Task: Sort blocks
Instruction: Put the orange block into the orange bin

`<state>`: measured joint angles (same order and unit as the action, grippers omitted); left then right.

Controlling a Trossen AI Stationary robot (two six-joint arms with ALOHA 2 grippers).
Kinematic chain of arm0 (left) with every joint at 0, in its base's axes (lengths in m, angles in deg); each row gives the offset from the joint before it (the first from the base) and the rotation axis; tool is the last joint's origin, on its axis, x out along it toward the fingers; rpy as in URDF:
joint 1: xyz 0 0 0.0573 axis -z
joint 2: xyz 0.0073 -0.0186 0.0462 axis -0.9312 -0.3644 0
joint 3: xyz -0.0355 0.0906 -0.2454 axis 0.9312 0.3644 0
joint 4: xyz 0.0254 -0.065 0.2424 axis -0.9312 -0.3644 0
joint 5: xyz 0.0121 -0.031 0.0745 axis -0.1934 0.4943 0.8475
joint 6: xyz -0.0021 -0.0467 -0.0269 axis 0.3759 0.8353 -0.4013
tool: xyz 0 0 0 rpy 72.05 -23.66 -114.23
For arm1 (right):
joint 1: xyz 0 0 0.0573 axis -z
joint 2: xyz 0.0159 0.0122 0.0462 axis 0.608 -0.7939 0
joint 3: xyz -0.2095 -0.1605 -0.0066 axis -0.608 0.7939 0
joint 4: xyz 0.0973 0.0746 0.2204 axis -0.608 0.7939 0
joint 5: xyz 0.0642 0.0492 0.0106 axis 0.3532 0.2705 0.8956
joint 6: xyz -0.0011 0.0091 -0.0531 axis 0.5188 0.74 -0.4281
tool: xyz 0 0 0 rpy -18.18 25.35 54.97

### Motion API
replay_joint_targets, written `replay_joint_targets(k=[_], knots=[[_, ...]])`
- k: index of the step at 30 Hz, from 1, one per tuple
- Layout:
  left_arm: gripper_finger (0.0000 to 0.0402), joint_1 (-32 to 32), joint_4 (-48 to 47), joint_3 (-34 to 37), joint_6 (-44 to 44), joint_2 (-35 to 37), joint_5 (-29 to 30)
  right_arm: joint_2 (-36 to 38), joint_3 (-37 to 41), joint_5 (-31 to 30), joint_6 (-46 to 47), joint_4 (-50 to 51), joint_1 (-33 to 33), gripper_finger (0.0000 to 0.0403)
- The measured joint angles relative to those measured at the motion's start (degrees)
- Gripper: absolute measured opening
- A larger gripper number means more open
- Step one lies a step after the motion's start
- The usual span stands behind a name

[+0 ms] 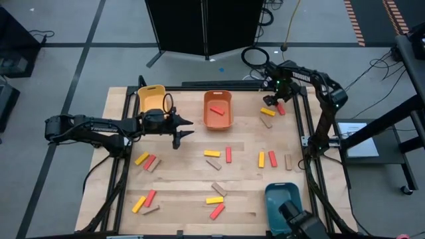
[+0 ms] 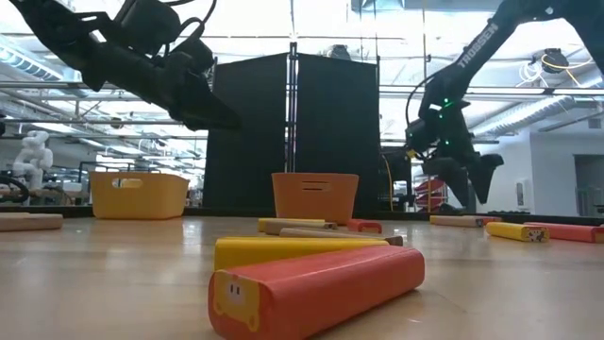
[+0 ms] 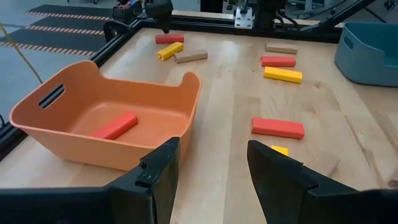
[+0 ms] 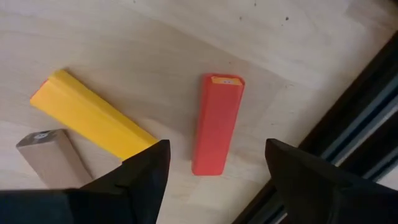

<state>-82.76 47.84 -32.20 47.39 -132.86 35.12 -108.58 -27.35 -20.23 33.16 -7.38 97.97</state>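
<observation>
- Blocks lie scattered over the counter (image 1: 186, 192); one red block (image 3: 114, 126) already sits in the orange bin (image 3: 74, 140), the rest are unsorted.
- Right gripper (image 4: 214, 163) hovers with fingers open above a red block (image 4: 216, 124) near the counter's far right corner, beside a yellow block (image 4: 90, 115) and a tan block (image 4: 53, 158).
- Left gripper (image 3: 208, 165) hangs open and empty just beside the orange bin.
- Risk, as I judge it: the red block lies close to the counter's black frame rail (image 4: 348, 137), so a descending finger could strike the rail or nudge the yellow neighbour.
- Only the right wrist view shows that alignment; the high view shows the teal bin (image 1: 282, 199) and yellow bin (image 1: 151, 97) positions.
</observation>
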Motion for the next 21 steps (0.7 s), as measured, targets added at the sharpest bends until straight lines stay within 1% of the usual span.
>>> replay_joint_targets(k=[10,15,17,21], knots=[[0.0184,-0.1,3.2,0.0,-0.3,0.0,0.0,-1.0,-0.1,0.2,-1.7,1.0,0.6,0.0258],[0.0184,-0.1,5.4,0.0,-1.4,0.0,0.0,0.7,-1.8,0.0,-2.9,3.0,0.6,0.0258],[0.0184,-0.1,6.4,0.0,-1.4,0.0,0.0,1.9,-2.9,0.1,-1.9,4.3,0.6,0.0258],[0.0184,-0.1,7.0,0.0,-1.4,0.0,0.0,6.3,-2.7,0.1,4.1,9.4,-1.2,0.0258]])
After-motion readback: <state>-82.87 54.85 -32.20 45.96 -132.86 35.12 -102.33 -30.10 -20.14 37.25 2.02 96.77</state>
